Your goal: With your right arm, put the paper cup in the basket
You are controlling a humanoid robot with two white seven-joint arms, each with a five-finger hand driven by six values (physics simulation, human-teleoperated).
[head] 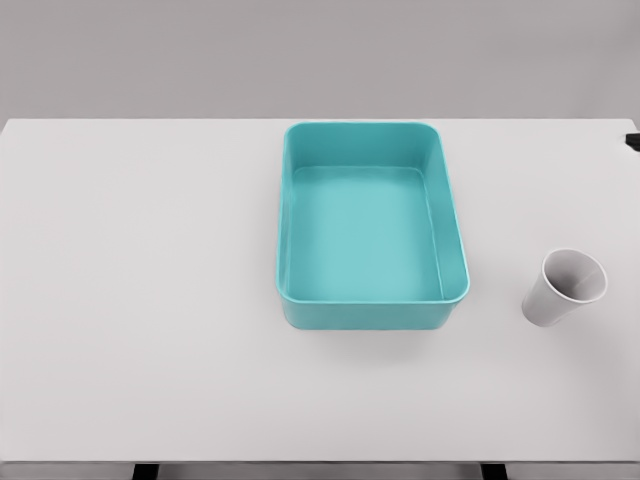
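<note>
Two items stand on the white worktop (150,300) — a teal basket (372,310) and a white paper cup (563,288). Only a small tip of the right gripper appears at the far right edge of the head view, so the state of the fingers cannot be told for either side.

Position of the cup: on the worktop to the right of the basket, apart from it, level with the basket's near right corner. It is upright but appears tilted, its open mouth turned up and toward the right. It seems empty. The basket sits near the middle of the worktop, slightly right of centre, long side running away from the robot. Its interior shows nothing inside.

Assessment of step: the task appears to be at its very start. The cup has not been grasped, and the right arm has only just entered the view. The reach toward the cup is the step in hand.

Requirements for the next move, as judged: the right arm should come in from the lower right and close around the cup's side wall below the rim. A light grip is advisable — thin paper may crush or the cup may tip if nudged. A lift clearing the basket's right wall would follow, then a release over the open interior.
</note>
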